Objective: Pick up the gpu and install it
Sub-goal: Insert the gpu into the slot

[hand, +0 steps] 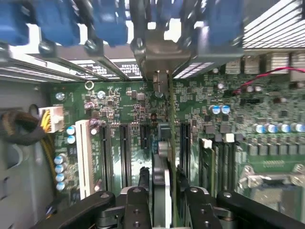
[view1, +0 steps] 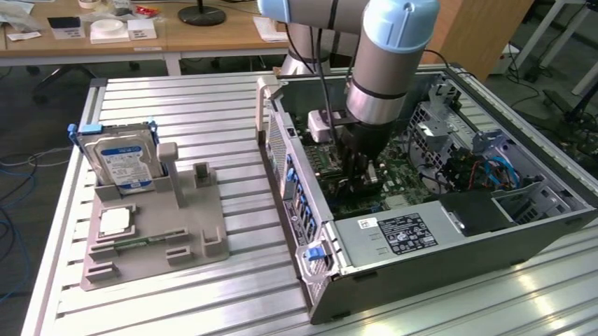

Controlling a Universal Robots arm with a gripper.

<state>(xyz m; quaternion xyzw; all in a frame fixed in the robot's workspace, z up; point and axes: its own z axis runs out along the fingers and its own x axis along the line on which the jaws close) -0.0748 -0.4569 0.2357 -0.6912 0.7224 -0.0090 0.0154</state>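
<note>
Inside the case [view1: 523, 231], gpu [hand: 162, 186] stands edge-on along slots.

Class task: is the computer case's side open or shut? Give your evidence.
Open. The grey metal computer case has no side panel on top; the green motherboard lies exposed, and the arm's black gripper reaches inside.

Computer case [view1: 523, 234]: top open; entry from above, occupied by arm [view1: 388, 63]. Interior bounded by power supply [view1: 402, 234], drive cage [view1: 528, 199]. Motherboard [hand: 119, 102]: gpu [hand: 162, 186] stands edgewise between neighbouring slots [hand: 125, 152]; narrow gaps either side.
</note>
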